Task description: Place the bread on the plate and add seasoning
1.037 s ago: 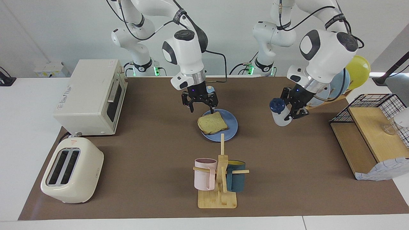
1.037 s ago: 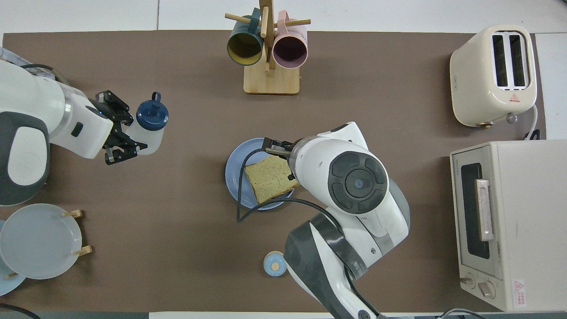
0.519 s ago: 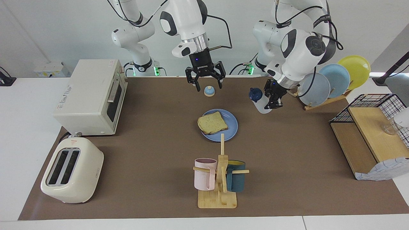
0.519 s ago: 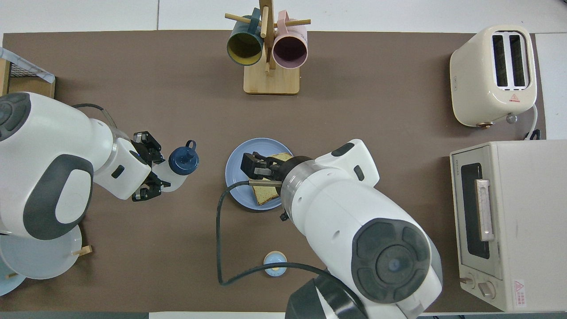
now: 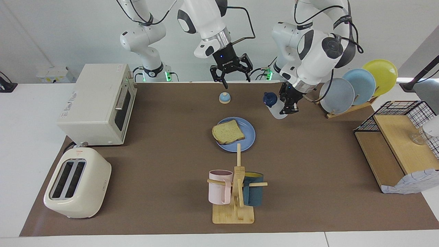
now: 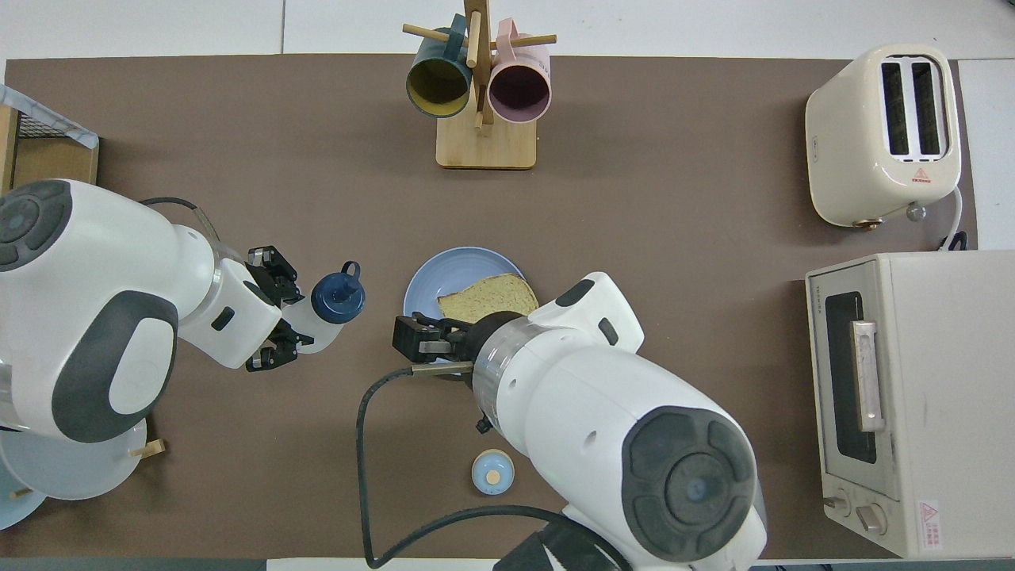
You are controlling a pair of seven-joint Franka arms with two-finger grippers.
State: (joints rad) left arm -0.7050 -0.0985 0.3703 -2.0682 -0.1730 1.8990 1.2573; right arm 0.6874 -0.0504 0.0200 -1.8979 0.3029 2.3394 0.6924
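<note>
Facing view shows my left gripper clamped on the seasoning bottle, held tilted in the air over bare table toward my left arm's end, beside the plate but not yet over it. My right gripper hangs empty with its fingers spread, high above the small bell; that arm is moving. The bread lies flat on the plate in the middle of the table, so I judge the first half done. What is left: carry the bottle over the slice, tip its dark cap down and shake seasoning onto it.
</note>
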